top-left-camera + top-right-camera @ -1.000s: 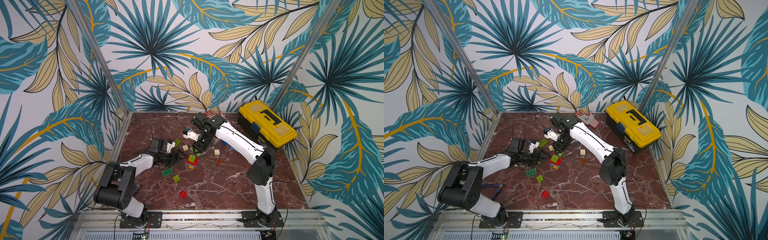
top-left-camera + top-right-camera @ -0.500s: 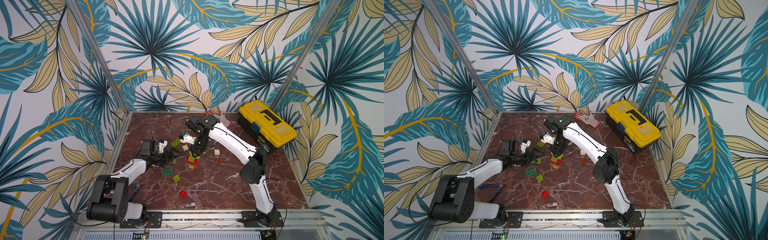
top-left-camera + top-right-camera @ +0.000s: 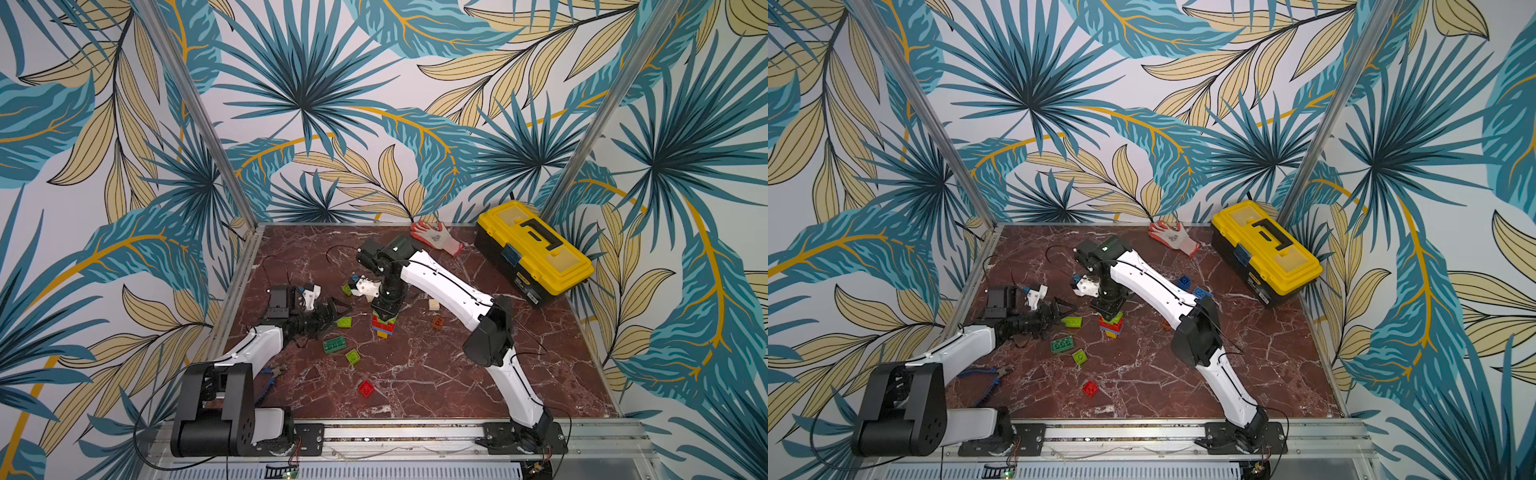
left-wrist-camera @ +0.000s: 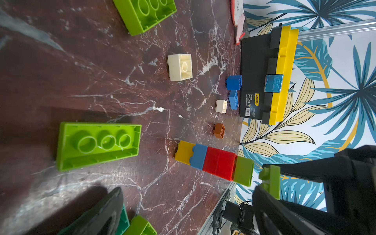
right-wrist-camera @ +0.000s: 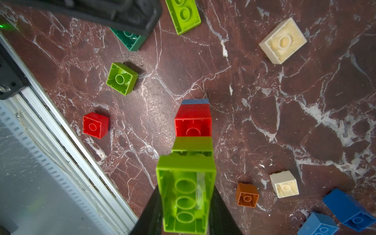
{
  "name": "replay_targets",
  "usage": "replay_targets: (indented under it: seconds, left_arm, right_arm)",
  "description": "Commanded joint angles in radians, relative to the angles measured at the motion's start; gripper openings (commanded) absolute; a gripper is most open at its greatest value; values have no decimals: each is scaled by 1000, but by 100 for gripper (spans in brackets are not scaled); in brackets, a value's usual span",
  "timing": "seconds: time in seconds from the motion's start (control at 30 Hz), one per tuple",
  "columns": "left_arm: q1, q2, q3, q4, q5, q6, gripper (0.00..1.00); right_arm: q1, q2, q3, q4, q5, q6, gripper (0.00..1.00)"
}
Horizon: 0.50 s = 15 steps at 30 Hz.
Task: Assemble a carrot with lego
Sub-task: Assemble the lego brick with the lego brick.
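Left arm had backed off since the earlier shots, my left gripper (image 3: 334, 318) spreading the rest of the way open, while the right arm swung in over the build. So the left gripper was gaping wide with nothing in it, parked just beside a loose lime-green oblong brick (image 4: 97, 144) lying hollow-side up on the dark red marbled tabletop (image 3: 436, 374). My right gripper (image 4: 272, 181) was clamped tight on another lime-green oblong plastic brick (image 5: 186, 195), studs facing down. It sat right over the little upside-down tower of yellow, blue, red, red and lime-green bricks (image 4: 213, 162) standing mid-table between the arms. From the left wrist view there looked to be a sliver of gap and some sideways offset. I figured the trick was to square the studs over the top brick's hollow first, then push straight down and keep it level. That tower was skinny and unbraced, so a crooked shove would probably tip it. Annoyingly, in both top views my own right gripper covered the joint, and in the right wrist view the held brick blocked the tower's top, so I couldn't tell how well things lined up. Both left fingers (image 4: 105, 209) showed in their own camera, one of them half covering a dark green brick (image 4: 124, 220).
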Motion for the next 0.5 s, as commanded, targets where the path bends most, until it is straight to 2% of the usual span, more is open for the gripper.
replay_targets:
  seconds: [0.0,0.47]
  left_arm:
    - [7,9,-4,8,14,17,99]
    - [6,18,-6,8,15,20,99]
  right_arm:
    - [5,11,17,-28,20,-24,26]
    - [8,30,22,-2,59,-48,27]
